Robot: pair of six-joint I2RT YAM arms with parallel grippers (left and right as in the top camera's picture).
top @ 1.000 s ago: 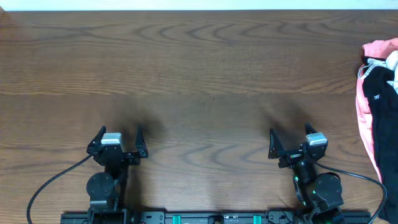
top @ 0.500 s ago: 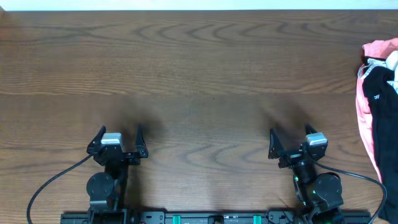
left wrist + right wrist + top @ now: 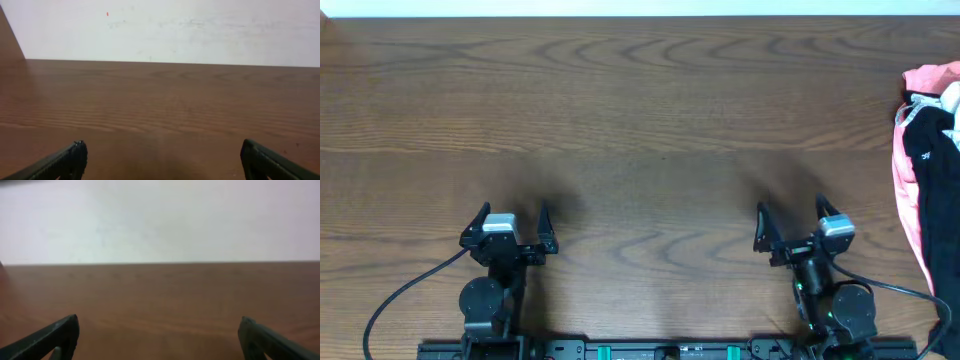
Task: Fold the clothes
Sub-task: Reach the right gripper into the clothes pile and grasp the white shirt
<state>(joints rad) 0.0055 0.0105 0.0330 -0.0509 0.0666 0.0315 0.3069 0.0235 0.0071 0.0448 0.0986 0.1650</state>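
A pile of clothes lies at the table's right edge in the overhead view: a pink piece, a black piece over it, and a bit of white at the top. The white piece is partly out of view. My left gripper is open and empty near the front left; its wrist view shows only bare wood between the fingertips and the white wall beyond. My right gripper is open and empty near the front right, well left of the pile; its wrist view shows only bare wood and the white wall.
The brown wooden table ends at a white wall at the back. The arm bases and cables sit along the front edge. The clothes pile partly runs past the right edge of the overhead view.
The right gripper has risen slightly. The left arm and the clothes have not moved.
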